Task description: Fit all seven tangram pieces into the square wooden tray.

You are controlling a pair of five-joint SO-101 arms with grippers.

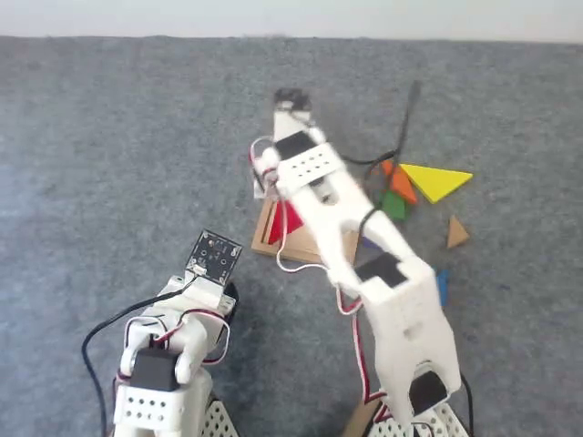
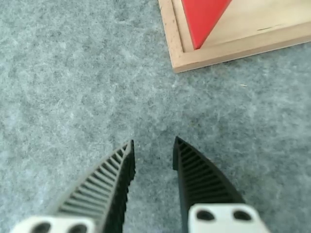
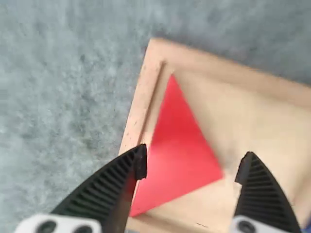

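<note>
You're sitting at one of seven: red triangle [image 3: 180, 155] lying in the tray [image 3: 138, 107] corner, right claw [image 3: 193, 160] gaping wide over it, left claw [image 2: 153, 144] barely parted nearby, loose pieces [image 1: 437, 179] waiting on the table [image 1: 109, 137].

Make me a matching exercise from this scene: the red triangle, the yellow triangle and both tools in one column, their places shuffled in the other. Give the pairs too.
Column one
1. red triangle
2. yellow triangle
3. left tool
4. right tool

Column two
A. open, above the red triangle
B. on the carpet, outside the tray
C. over bare carpet, by the tray's corner
D. lying inside the tray

Pairs: 1-D, 2-B, 3-C, 4-A
</note>
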